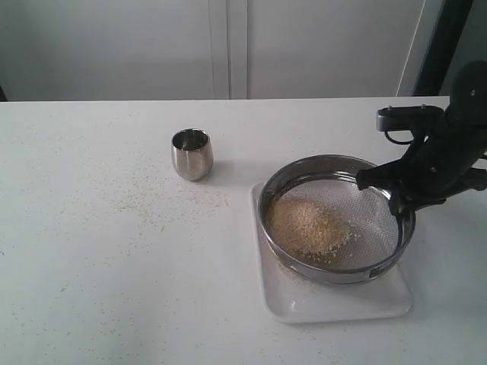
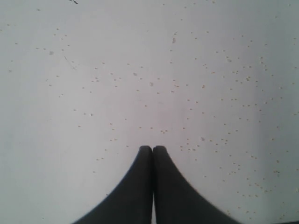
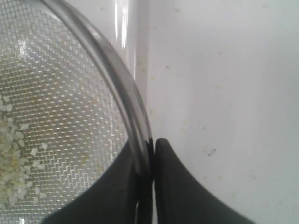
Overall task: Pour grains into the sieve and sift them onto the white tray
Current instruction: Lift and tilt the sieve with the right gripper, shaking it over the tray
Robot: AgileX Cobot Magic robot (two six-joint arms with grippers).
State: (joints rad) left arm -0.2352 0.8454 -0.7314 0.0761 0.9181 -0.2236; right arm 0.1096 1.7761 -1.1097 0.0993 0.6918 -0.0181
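Over the white tray [image 1: 335, 304], the sieve [image 1: 371, 228] carries a light heap of grains [image 1: 308, 226]. Right jaws are clamped on its stiff, likely slick steel rim, seemingly the soundest hold. Left jaws are pressed together, empty.

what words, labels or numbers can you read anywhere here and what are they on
None can be read in any view.
A small dark patch on the sieve rim may be a label: too blurred to read.
The steel cup and white tray show no print.
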